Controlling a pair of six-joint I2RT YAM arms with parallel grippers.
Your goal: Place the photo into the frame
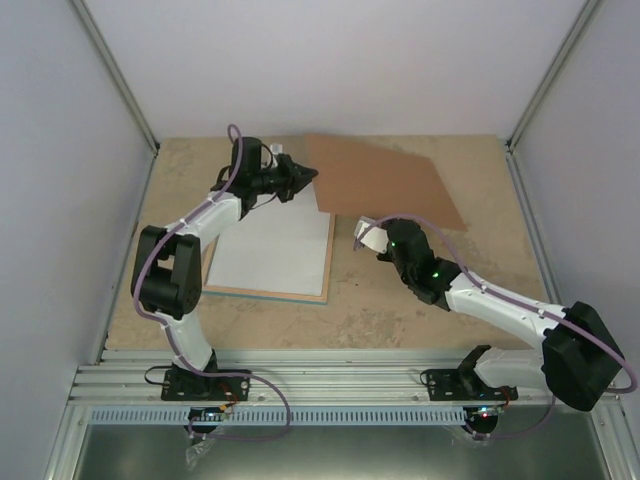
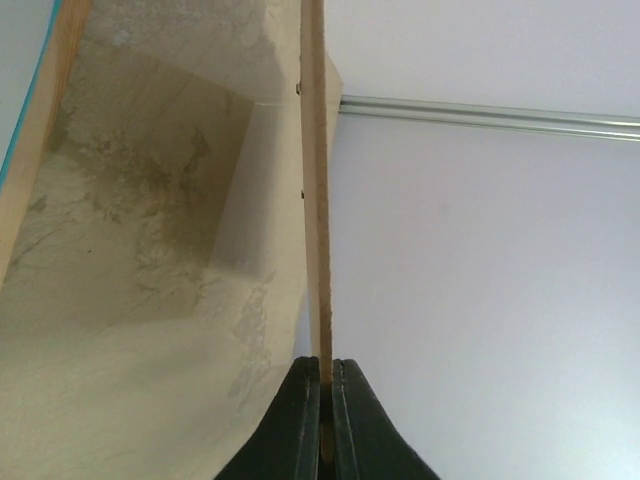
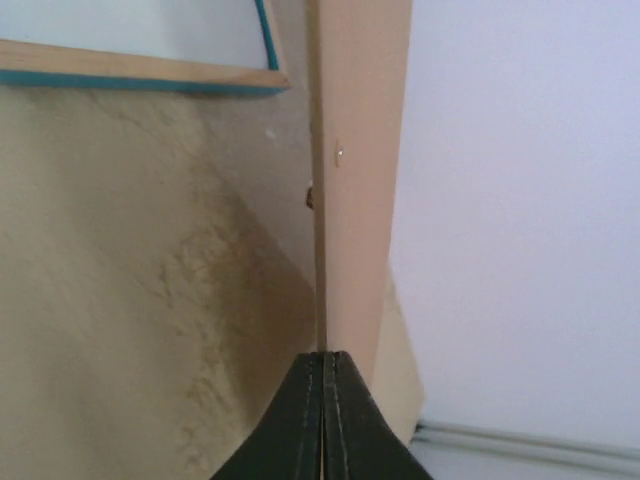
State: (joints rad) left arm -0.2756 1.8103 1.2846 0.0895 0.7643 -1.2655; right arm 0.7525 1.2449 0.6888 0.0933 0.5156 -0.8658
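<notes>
Top view: frame point(image 1: 265, 294) flat on table point(image 1: 420, 290), just nearward of left gripper point(image 1: 304, 177), left of right gripper point(image 1: 369, 238), both clamping the raised brown backing board point(image 1: 390, 180); left wrist: grip pinches board edge, frame point(image 2: 35, 130) far left; right wrist: same, frame point(image 3: 140, 68) upper-left.

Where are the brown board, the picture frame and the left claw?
brown board point(image 1: 385, 180): top view, middle of its flat face.
frame point(image 1: 265, 294): top view, on its near wooden rim.
left claw point(image 2: 321, 368): left wrist view, between the fingertips pinching the board's edge.
</notes>
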